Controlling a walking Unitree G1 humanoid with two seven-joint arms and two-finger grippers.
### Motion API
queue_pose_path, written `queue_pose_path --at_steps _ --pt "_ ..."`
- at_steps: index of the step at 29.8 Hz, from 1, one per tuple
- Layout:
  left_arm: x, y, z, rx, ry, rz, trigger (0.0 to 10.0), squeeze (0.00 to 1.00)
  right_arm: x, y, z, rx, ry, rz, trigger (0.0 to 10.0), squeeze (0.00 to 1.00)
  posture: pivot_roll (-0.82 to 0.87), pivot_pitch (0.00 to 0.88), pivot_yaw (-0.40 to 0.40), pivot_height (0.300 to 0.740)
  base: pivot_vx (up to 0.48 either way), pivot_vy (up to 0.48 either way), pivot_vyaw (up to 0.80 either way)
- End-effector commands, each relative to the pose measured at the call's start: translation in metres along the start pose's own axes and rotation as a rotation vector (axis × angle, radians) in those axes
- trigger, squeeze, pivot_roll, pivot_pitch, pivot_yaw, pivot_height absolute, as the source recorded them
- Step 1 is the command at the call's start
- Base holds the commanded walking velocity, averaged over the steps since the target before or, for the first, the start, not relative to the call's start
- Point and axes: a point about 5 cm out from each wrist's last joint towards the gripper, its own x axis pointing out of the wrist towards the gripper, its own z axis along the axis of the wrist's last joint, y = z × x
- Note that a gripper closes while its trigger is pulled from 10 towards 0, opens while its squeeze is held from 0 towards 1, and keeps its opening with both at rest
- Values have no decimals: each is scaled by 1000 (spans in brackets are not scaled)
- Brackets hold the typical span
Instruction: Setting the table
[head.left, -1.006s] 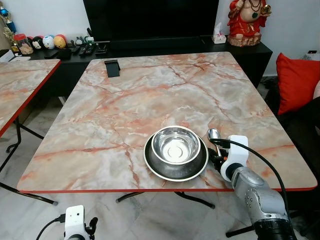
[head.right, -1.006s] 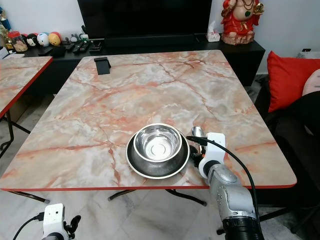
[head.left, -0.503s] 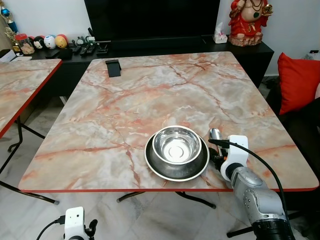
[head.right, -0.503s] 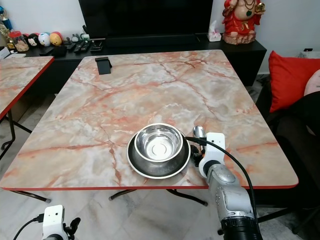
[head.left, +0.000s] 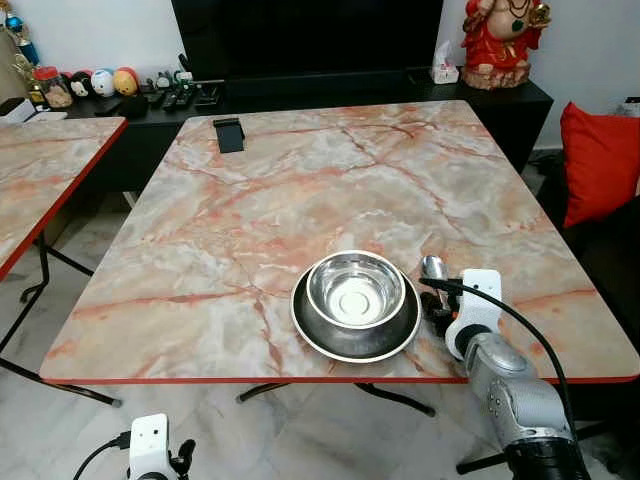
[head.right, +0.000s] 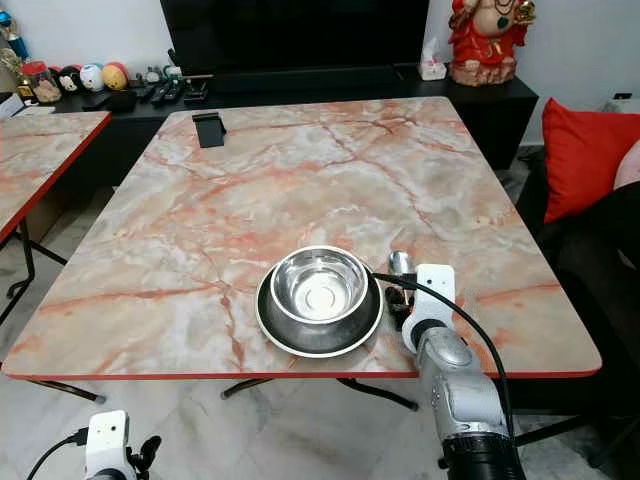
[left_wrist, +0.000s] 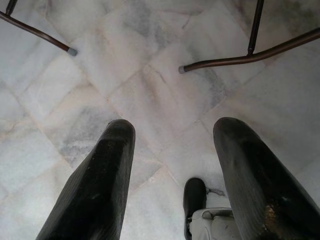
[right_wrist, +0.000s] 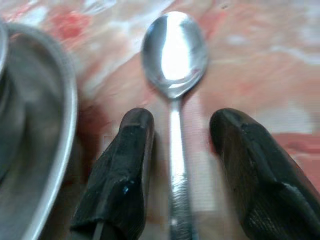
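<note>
Steel spoon (right_wrist: 174, 100) lies on the marble table (head.left: 300, 190) just right of the plated bowl (head.left: 354, 290), handle running lengthwise between the right gripper (right_wrist: 182, 165)'s parted fingers; left gripper (left_wrist: 172, 165) hangs open over the floor.

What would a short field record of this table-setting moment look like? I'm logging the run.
surface: marble table
bowl: steel bowl sitting on plate, near front edge
spoon: spoon lying on table right of plate, between open fingers
right gripper: right gripper straddling the spoon handle, not gripping
left gripper: left gripper open, idle above floor
</note>
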Motion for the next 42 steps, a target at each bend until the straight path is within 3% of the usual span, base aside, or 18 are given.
queue_pose_path --at_steps 1,21,24,26,37,42 --pt "-1 6 -3 15 27 7 10000 0 1 -3 7 2 -30 -14 10000 0 -105 0 79 740 0 0 0" --pt "-1 4 -4 31 37 -6 10000 0 -1 3 21 44 -148 18 10000 0 -105 0 78 740 0 0 0" --pt "-1 3 -5 34 39 -9 10000 0 -4 3 33 60 -237 29 10000 0 -107 0 79 740 0 0 0" --pt "-1 2 -5 38 39 -13 10000 0 -7 5 44 -4 -323 34 10000 0 -107 0 79 740 0 0 0" --pt "-1 2 -5 47 35 -19 10000 0 -18 12 64 -26 -524 27 10000 0 -107 0 82 740 0 0 0" --pt "-1 3 -4 63 24 -28 10000 0 -26 18 72 -138 -635 16 10000 0 -110 0 94 740 0 0 0"
